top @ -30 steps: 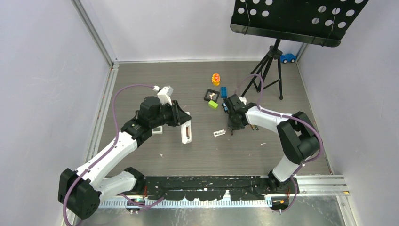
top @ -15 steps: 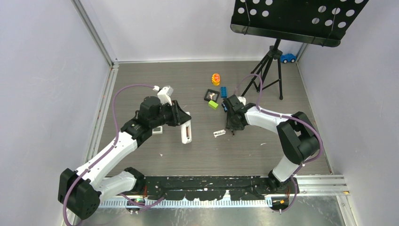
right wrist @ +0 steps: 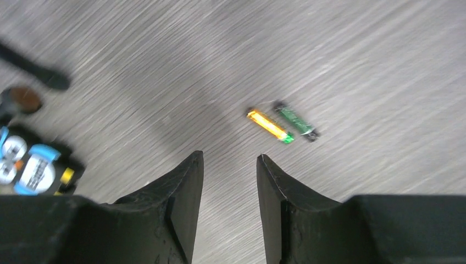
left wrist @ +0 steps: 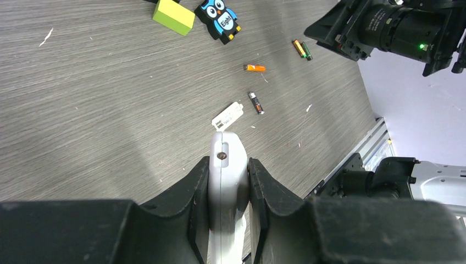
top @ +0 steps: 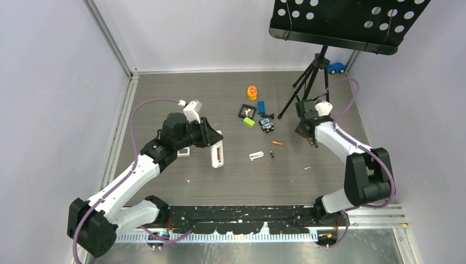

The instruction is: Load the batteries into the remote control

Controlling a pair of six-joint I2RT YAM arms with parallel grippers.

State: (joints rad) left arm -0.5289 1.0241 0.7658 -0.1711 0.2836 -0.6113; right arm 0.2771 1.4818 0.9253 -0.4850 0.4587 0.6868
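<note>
My left gripper [left wrist: 229, 165] is clenching the smooth white remote control [left wrist: 224, 147], its lower end hidden; my right gripper [right wrist: 229, 165], jaws parted and empty, is hovering above two blurred, slim cylindrical batteries [right wrist: 269, 125] on the grainy table [right wrist: 357, 55]

remote control [left wrist: 225, 149] partly hidden inside left tool [left wrist: 228, 165], owl toy [right wrist: 34, 168] blurred, clipped by frame edge

Robotics lab test cell: plain pale walls [top: 49, 82] box in a grey wood-grain bench [top: 231, 181], aluminium rails [top: 110, 37] at the corners (tripod [top: 320, 60] carrying a perforated black panel [top: 340, 22]).
</note>
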